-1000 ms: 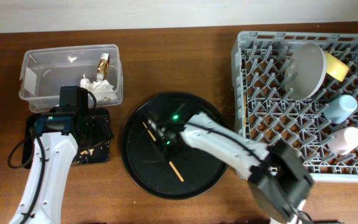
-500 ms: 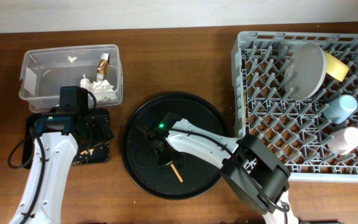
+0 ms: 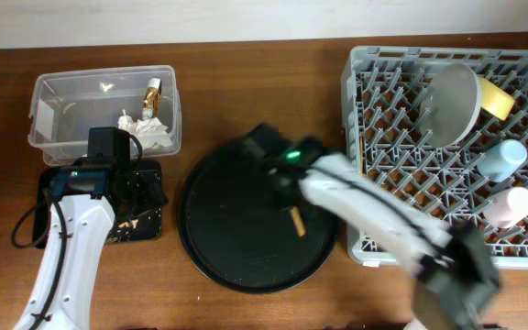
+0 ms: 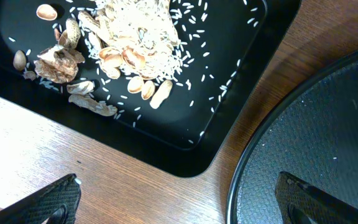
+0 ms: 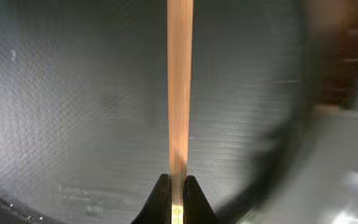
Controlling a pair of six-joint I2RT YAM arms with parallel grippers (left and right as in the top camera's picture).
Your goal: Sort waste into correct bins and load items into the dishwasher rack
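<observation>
Your right gripper (image 5: 175, 186) has lifted off the round tray (image 3: 218, 247) and swung toward the rack (image 3: 401, 202), fingers pinched on a chopstick (image 5: 180, 93). One stick or both, cannot tell. None left lying on the tray, so racking looks next. Left gripper (image 4: 178, 186) gapes wide, empty, beside the scrap tray (image 4: 166, 134). Brown wood table (image 3: 246, 92), pale wall (image 3: 246, 18) behind.

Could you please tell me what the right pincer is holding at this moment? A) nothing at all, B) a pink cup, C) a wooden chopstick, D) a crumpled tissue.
C: in the right wrist view the right pincer is closed on a chopstick, which stretches away from it above the round black tray.
</observation>
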